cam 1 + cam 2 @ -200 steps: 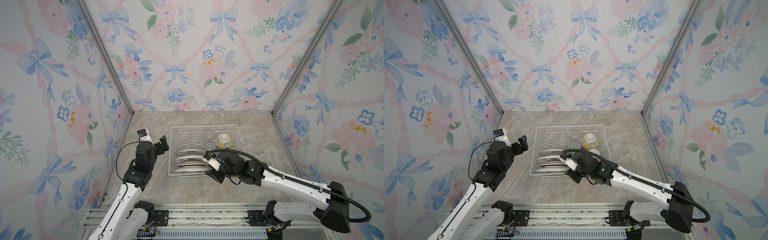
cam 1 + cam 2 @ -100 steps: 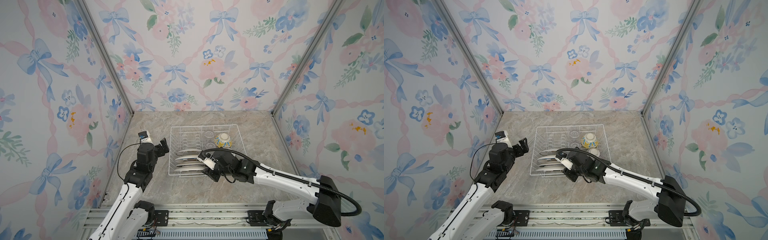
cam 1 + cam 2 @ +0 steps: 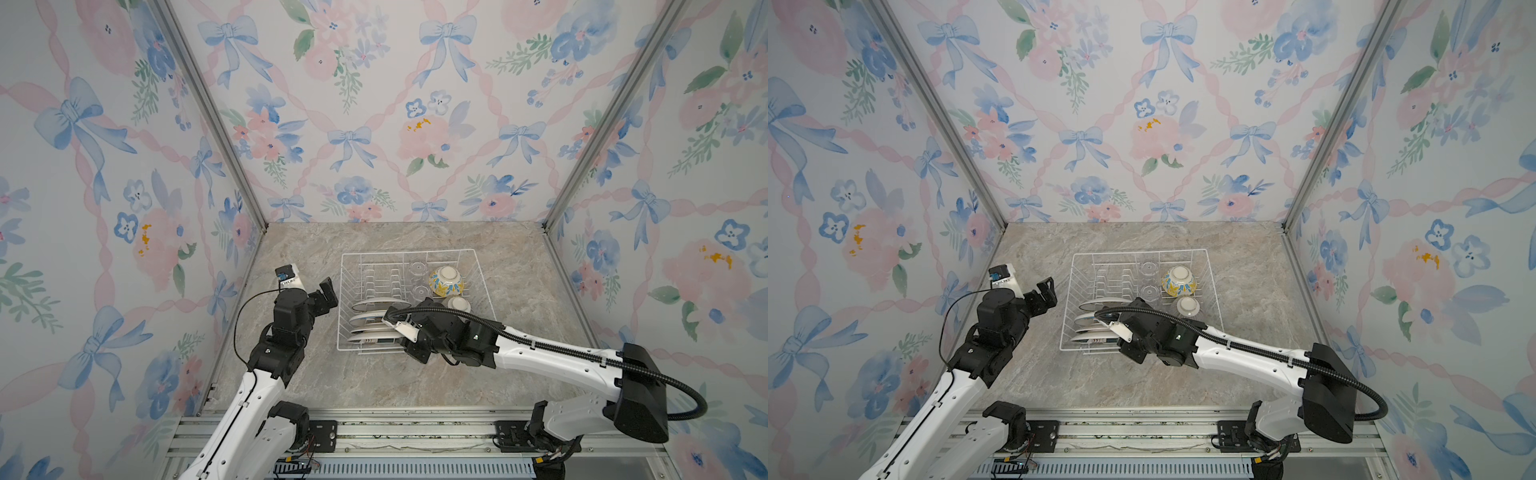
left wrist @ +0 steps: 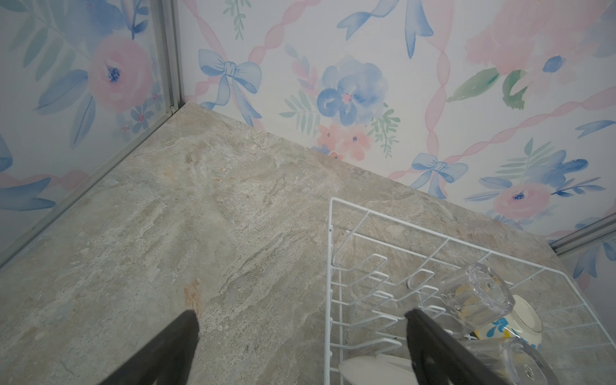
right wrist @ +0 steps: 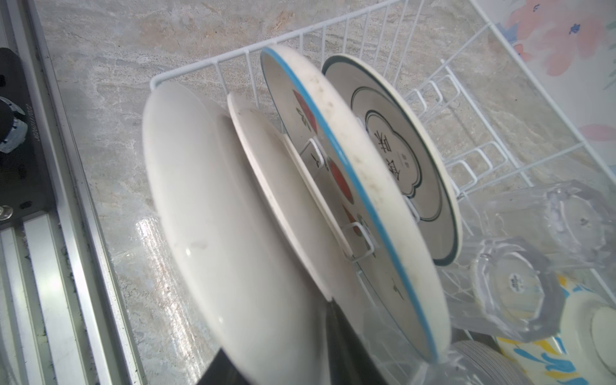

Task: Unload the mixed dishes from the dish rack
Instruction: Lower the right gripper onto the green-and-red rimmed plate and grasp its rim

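The white wire dish rack (image 3: 409, 251) (image 3: 1142, 251) stands mid-table. Several plates (image 3: 374, 305) stand on edge in its near half. Behind them are two clear glasses (image 3: 417, 268), a yellow-blue floral bowl (image 3: 446, 280) and a grey-striped bowl (image 3: 459, 304). My right gripper (image 3: 392, 330) (image 3: 1113, 328) (image 5: 280, 333) is at the rack's near end, closing on the nearest white plate (image 5: 216, 216), one dark finger on each side. A blue-rimmed plate (image 5: 333, 126) and a dark-rimmed plate (image 5: 400, 133) stand behind it. My left gripper (image 3: 328, 293) (image 4: 300, 313) hangs open beside the rack's left wall, holding nothing.
Floral walls close in the marble table (image 3: 519, 270) on three sides. An aluminium rail (image 3: 395, 432) runs along the near edge. The rack's wire wall (image 4: 330, 233) stands between my left fingers in the left wrist view. Bare marble lies on both sides of the rack.
My right gripper slid left along the rack's near end and its jaws narrowed onto the nearest plate. The left arm stayed almost still, jaws wide.
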You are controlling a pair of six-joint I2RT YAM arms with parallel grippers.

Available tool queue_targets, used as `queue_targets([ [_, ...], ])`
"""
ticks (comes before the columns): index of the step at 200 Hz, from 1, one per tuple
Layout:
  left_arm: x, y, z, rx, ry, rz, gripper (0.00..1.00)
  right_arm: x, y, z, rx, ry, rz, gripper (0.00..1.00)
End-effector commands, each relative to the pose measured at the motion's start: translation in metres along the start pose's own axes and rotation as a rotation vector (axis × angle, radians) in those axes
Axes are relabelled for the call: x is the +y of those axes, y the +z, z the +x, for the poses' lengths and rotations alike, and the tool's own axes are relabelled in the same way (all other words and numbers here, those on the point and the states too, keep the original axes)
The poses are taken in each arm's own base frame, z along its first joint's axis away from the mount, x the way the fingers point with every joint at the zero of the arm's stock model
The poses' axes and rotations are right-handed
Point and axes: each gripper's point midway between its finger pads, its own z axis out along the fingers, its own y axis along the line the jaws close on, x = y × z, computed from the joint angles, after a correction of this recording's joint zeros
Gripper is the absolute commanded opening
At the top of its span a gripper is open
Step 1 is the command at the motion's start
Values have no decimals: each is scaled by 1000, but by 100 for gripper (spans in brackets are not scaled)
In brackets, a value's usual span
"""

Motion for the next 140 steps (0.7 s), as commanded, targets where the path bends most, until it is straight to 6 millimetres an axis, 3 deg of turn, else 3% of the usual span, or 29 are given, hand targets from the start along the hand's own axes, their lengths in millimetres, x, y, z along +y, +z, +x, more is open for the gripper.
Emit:
queue_targets([
  [1, 4, 0, 7, 10, -5, -14, 98, -7, 2, -8, 6, -61, 60, 36],
  [61, 7, -2, 9, 8, -10, -20, 98, -8, 7, -4, 59, -172, 112, 31],
  [102, 9, -3, 9, 2, -12, -26, 98, -3, 9, -5, 69, -215, 126, 13],
  [140, 11, -2, 10, 0, -13, -37, 98, -5, 9, -7, 72, -239, 154, 6],
])
